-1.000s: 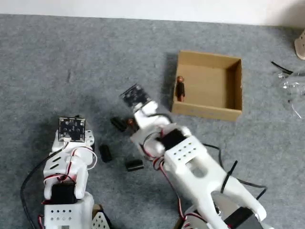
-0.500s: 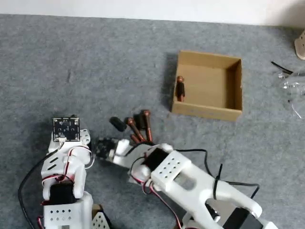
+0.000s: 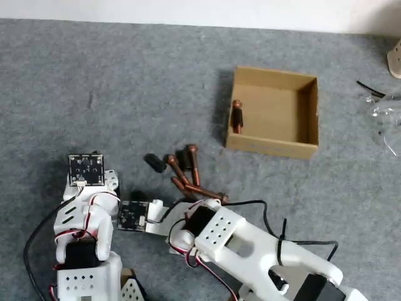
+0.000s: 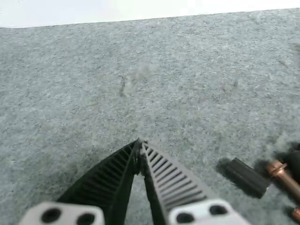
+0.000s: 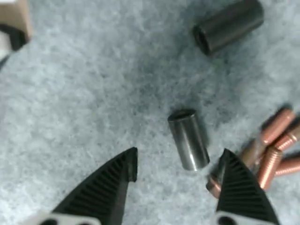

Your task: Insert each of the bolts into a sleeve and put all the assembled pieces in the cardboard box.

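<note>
Right gripper (image 5: 179, 154): jaws wide, straddling sleeve (image 5: 188, 139) | sleeve: judged rigid, light, smooth, likely slippery; grip mid-body across diameter | left gripper (image 4: 139, 146): closed, empty.

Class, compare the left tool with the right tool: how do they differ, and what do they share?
The left tool is shut, the right tool open. The left tool faces bare carpet; the right tool points at a sleeve lying beside bolts. Both have black fingers and hold nothing.

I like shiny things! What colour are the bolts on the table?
The bolts are copper, clearest in the right wrist view.
</note>
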Motion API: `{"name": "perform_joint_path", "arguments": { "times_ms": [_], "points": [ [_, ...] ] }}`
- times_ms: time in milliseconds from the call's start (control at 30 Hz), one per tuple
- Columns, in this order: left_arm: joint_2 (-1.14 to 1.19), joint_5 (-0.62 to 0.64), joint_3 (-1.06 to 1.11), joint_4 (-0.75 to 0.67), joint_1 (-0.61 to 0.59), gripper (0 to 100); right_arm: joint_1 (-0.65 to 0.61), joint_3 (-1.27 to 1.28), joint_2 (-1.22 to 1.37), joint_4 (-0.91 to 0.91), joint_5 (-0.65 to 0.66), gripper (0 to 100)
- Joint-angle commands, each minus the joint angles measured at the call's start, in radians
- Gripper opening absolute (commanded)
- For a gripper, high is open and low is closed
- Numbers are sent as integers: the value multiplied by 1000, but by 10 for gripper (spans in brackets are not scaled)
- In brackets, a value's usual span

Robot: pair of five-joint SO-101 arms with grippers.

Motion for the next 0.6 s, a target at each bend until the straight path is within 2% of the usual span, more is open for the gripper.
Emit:
{"name": "perform_joint_path", "arguments": {
  "times_ms": [0, 200, 567],
  "points": [
    [-15, 9, -25, -23, -39, 7, -13, 1, -2, -35, 18, 248],
    [-15, 9, -25, -23, -38, 7, 31, 1, -2, -36, 21, 248],
    [-15, 9, -25, -23, -38, 7, 25, 10, -2, -93, 21, 248]
  ]
}}
